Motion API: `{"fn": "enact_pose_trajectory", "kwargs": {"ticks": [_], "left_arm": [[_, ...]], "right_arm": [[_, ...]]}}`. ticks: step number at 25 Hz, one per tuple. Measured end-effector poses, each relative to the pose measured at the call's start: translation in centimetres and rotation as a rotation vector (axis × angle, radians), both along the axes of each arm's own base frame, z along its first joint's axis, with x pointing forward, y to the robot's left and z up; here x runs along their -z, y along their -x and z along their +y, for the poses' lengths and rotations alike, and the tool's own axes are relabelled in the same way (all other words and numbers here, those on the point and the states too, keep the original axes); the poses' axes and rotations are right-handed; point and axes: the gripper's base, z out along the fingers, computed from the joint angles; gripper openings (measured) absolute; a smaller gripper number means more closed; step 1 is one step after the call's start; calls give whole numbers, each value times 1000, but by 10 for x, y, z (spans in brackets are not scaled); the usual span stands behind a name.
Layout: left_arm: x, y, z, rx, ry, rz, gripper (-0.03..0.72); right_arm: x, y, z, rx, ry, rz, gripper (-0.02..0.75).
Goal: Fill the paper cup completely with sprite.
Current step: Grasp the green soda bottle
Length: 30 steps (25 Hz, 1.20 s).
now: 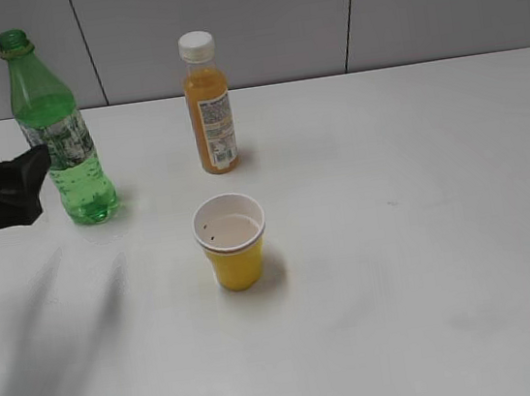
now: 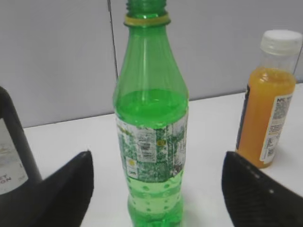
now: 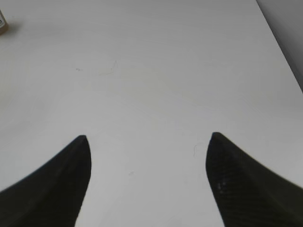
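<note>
Three bottles and a cup stand on the white table [image 1: 426,235] in the exterior view. The tall transparent green plastic bottle of sprite [image 1: 60,137], uncapped and wearing a grey-white label, stands upright at the left, roughly half full of clear liquid. A smaller orange juice bottle with a white cap [image 1: 208,103] stands upright to its right, near the grey back wall and well apart from it. The small yellow paper cup with a white inside and rolled white rim [image 1: 231,241] sits upright nearer the camera, in front of the juice bottle and touching no bottle; how much it holds cannot be told. The left gripper [image 1: 34,184] reaches in from the left edge, its dark tip just beside the green bottle's lower half. In the left wrist view its jaws are spread wide, one black finger [image 2: 66,189] on each side of the green bottle's base, with clear table showing between each finger and the bottle. A dark glass bottle [image 2: 12,146] shows at the left edge of that view. The right gripper [image 3: 147,184] hangs over bare table with its jaws likewise apart, holding nothing.
</note>
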Motion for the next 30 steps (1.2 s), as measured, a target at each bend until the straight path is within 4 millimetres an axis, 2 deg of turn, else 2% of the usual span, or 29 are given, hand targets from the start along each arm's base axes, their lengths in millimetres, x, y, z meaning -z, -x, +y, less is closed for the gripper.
{"fn": "enact_pose_trajectory", "kwargs": {"ticks": [4,10,18,26,30], "left_arm": [[14,-4,-1,8,-14,22,672],[22,-12,-5,15,22,-36,675],[35,-45,-12,10,35,-37,668],[47,-69,-15,-30,46,-10,665],[48,-84,-19,-29,50,-10,664]], "right_arm": [[0,0,0,0,0,0,585],[0,0,0,0,0,0,585],[0,0,0,0,0,0,585],[0,0,0,0,0,0,585],[0,0,0,0,0,-1,585]]}}
